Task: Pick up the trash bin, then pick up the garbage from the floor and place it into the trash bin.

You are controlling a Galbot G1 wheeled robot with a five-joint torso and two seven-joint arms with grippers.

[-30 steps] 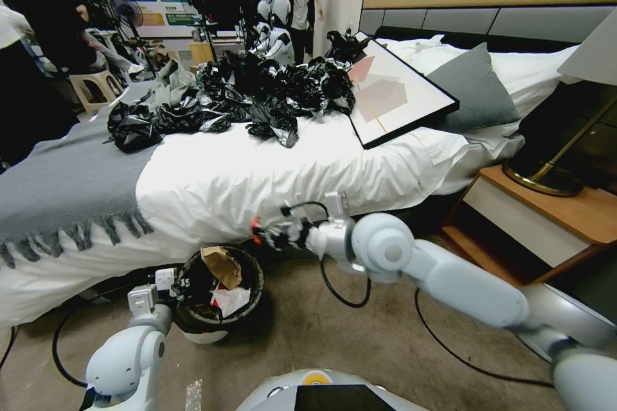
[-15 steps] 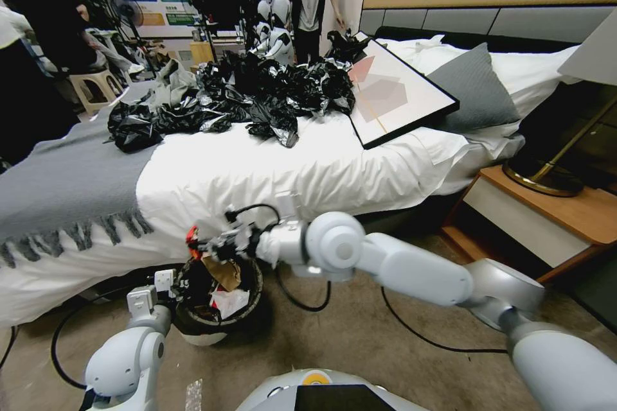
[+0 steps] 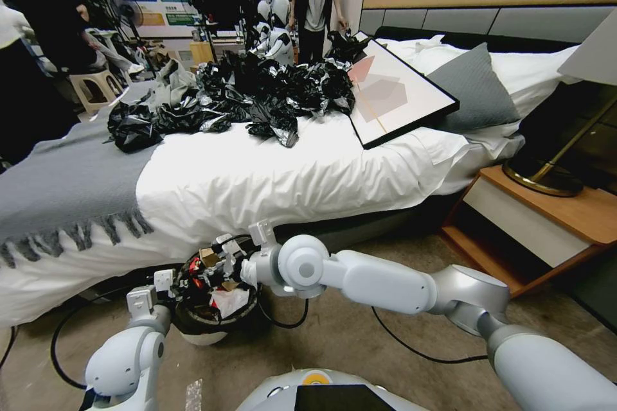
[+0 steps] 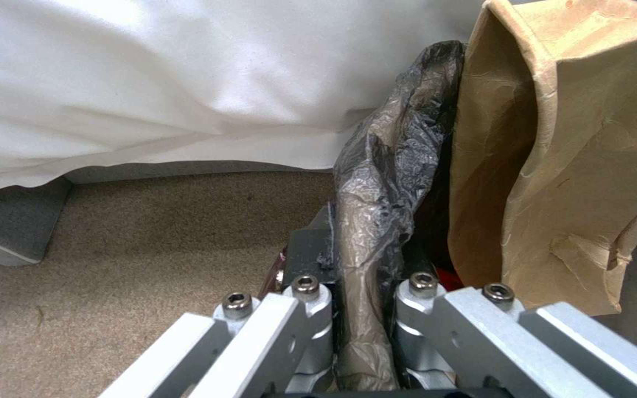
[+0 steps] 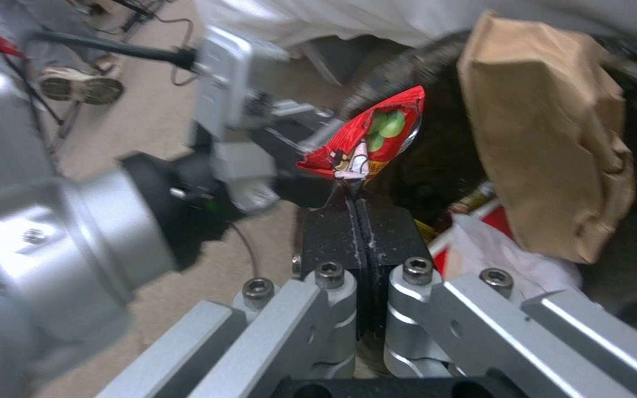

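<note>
While lower than before, right hand (image 5: pixel 357 205) with red wrapper (image 5: pixel 369 142) over trash bin (image 3: pixel 199 331)

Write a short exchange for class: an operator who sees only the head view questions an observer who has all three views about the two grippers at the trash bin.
Operator: The right gripper is over the trash bin. Is it holding anything?
Observer: Yes. The right wrist view shows it shut on the corner of a red snack wrapper printed with green balls.
Operator: How does the left gripper hold the bin?
Observer: The left wrist view shows it pinching the dark liner at the rim.
Operator: What is nearest that grip inside?
Observer: A crumpled brown paper bag, standing against the liner.
</note>
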